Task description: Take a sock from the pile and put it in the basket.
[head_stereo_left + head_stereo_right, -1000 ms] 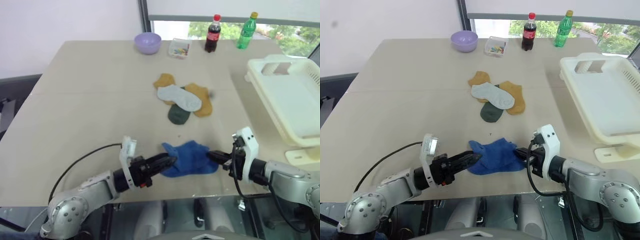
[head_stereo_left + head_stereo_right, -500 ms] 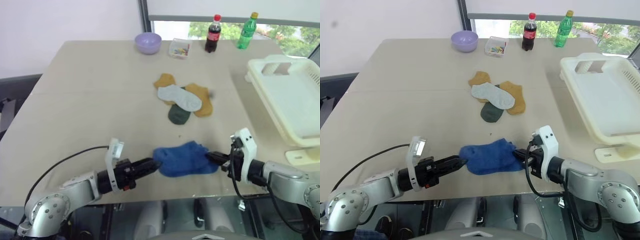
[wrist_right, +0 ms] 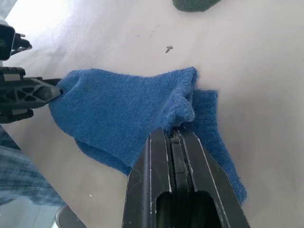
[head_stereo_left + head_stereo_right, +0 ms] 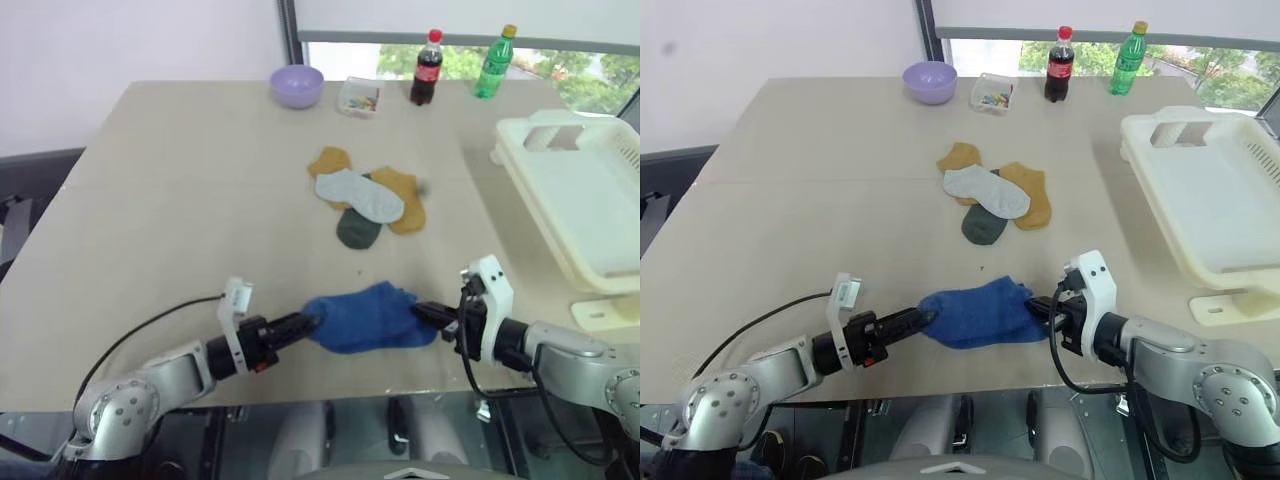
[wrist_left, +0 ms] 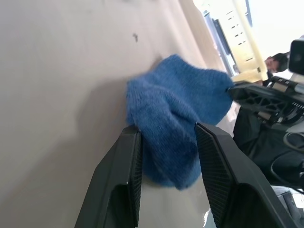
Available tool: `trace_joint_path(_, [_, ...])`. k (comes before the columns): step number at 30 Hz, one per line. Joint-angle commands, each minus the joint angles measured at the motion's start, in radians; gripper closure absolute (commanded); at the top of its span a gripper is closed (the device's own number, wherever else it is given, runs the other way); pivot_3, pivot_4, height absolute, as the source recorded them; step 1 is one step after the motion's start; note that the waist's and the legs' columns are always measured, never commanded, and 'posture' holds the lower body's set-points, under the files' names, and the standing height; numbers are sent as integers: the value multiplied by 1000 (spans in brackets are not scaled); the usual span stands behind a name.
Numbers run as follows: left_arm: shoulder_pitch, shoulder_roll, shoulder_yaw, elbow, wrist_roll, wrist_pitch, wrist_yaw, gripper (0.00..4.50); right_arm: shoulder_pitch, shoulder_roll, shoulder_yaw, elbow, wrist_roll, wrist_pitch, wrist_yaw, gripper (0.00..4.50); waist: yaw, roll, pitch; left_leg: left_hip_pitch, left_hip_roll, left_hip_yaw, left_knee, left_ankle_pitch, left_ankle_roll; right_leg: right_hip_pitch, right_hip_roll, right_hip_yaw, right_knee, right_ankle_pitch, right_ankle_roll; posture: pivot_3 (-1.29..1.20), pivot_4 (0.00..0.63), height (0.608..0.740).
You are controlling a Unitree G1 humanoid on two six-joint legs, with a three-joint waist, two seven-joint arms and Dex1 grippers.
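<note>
The left hand [image 5: 166, 142] has its fingers either side of the blue sock [image 5: 183, 109] on the table [image 5: 57, 71].

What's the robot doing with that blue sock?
The robot has the blue sock between its two hands near the table's front edge. The right hand is shut on one end; the left hand's fingers sit on either side of the other end. The other socks lie in a pile farther back, and the basket waits at the right with no sock showing in it.
</note>
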Motion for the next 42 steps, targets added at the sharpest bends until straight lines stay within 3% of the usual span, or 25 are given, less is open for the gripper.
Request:
trace_joint_path(1, [-8,8,11,-6,22,-18,-30,2663,1,7,2,-21,4,-16,7,4500,-1,0,0,0,0,0,0,0,0,0,0,0,0,0,0,0,150,736])
trace_joint_path(9, [13,5,1,-11,103,-61,-118,2663,5,8,0,-21,1,-14,10,4500,0,0,0,0,0,0,0,0,0,0,0,0,0,0,-1,0,150,736])
trace_joint_path(13, [23,-8,16,-8,103,-65,-132,3562,5,4,-2,-21,5,-11,10,4500,0,0,0,0,0,0,0,0,0,0,0,0,0,0,-1,0,150,736])
trace_joint_path(15, [37,-11,25,-14,111,-84,-152,4388,5,1,-2,-21,8,-9,10,4500,-1,0,0,0,0,0,0,0,0,0,0,0,0,0,-1,0,150,736])
trace_joint_path(22, [108,-5,69,-73,44,-79,-199,4388,10,-10,-9,-31,21,-8,14,4500,-1,0,0,0,0,0,0,0,0,0,0,0,0,0,-1,0,150,736])
trace_joint_path(26, [175,-16,136,-162,-64,-103,-227,4388,61,-86,-59,-104,102,-13,85,4500,0,0,0,0,1,0,0,0,0,0,-1,0,0,0,-1,0,150,736])
trace_joint_path(31, [189,-43,83,-212,4,-155,-227,4388,95,-140,-104,-128,153,-58,96,4500,1,-1,-1,0,0,0,2,0,0,1,0,0,0,0,-1,0,150,736])
trace_joint_path(42, [180,-142,-39,-167,239,-301,-197,4388,129,-160,-114,-66,82,-86,83,4500,1,-1,-2,2,0,-2,4,0,0,4,1,1,0,1,-1,0,150,736])
